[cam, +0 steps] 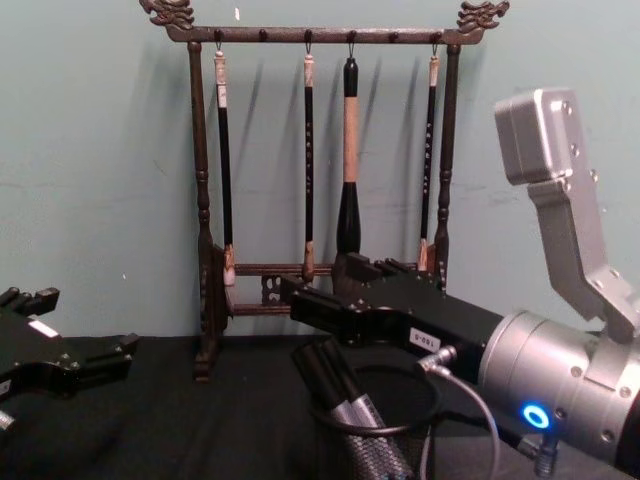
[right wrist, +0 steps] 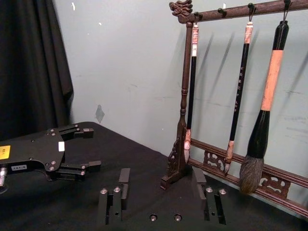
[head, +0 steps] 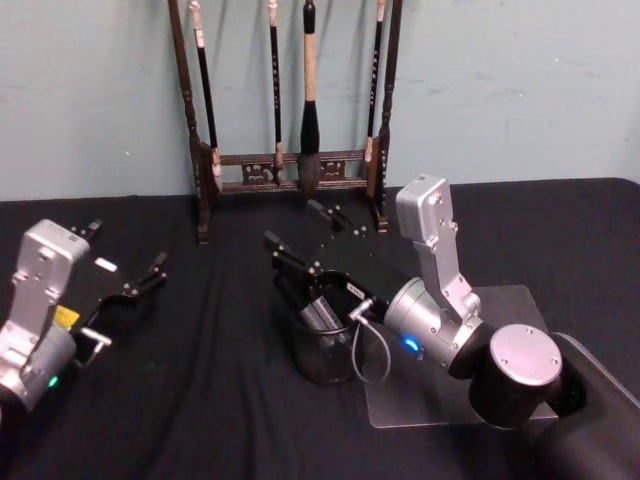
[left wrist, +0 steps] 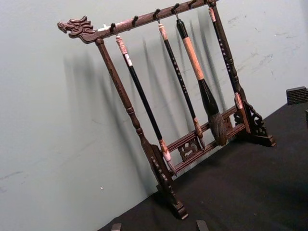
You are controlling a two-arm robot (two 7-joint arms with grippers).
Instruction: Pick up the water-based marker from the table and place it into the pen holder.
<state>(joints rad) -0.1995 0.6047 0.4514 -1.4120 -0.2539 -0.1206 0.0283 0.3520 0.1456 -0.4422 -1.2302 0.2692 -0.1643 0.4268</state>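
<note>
While two markers lean in one pen holder point(head: 322, 350), four brushes point(cam: 347, 160) hang

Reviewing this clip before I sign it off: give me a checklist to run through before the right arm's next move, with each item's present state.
1. Water-based marker inside the pen holder: ok, it leans against the rim, cap end sticking out.
2. Right gripper released: ok, fingers open, nothing between them.
3. Right gripper free of the marker: ok in the chest view, fingers sit above the cap.
4. Pen holder upright: ok.
5. Room behind for retreat: cannot tell, the wooden brush rack stands close behind the fingers.
6. Left gripper out of the way: ok, open, off to the left.
</note>
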